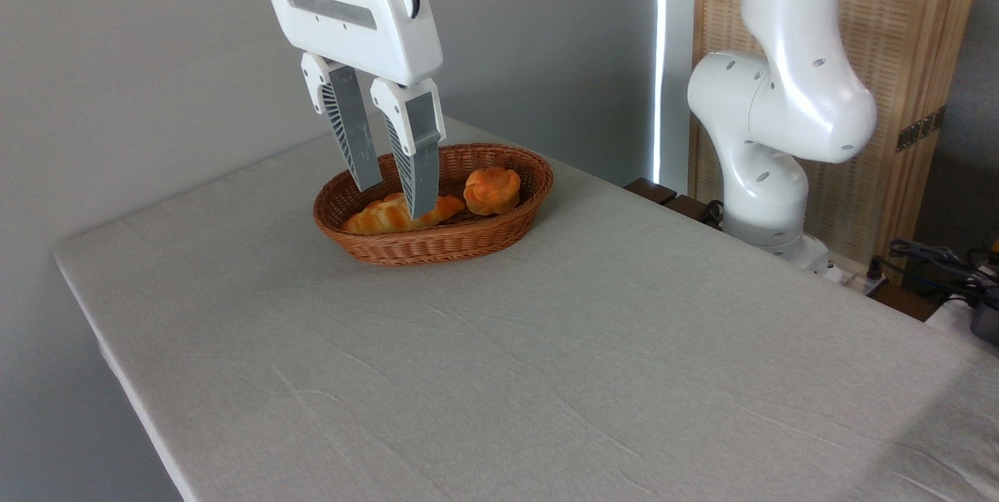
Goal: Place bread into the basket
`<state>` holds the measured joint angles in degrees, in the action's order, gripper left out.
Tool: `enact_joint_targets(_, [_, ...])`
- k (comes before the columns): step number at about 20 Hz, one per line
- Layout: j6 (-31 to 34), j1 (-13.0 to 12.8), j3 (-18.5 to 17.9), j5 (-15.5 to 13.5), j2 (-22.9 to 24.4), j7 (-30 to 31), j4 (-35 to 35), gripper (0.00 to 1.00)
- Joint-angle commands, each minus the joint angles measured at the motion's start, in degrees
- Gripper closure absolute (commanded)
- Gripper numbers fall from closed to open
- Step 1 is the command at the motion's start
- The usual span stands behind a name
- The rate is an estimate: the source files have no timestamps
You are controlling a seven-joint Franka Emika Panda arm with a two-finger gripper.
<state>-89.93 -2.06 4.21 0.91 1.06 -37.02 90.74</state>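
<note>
Wicker basket [499, 233] cradles the lumpy orange bread [492, 190] beside a braided loaf [386, 215]; the ribbed gripper [394, 197] hangs parted, empty.

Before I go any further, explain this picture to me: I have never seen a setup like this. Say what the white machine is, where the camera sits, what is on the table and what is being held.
The white machine is a robot arm bolted beside the table. Its two-finger gripper hangs at the top left, fingers open, holding nothing. The one picture comes from a fixed camera looking across the cloth-covered table. On it stands an oval wicker basket. Inside lie a long braided loaf and a small round orange bun, so the bread is already in the basket.
</note>
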Motion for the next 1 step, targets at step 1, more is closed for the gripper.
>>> enact_joint_targets(1, [1.7, 0.6, 0.0, 0.0, -0.7, -0.9, -1.6, 0.0])
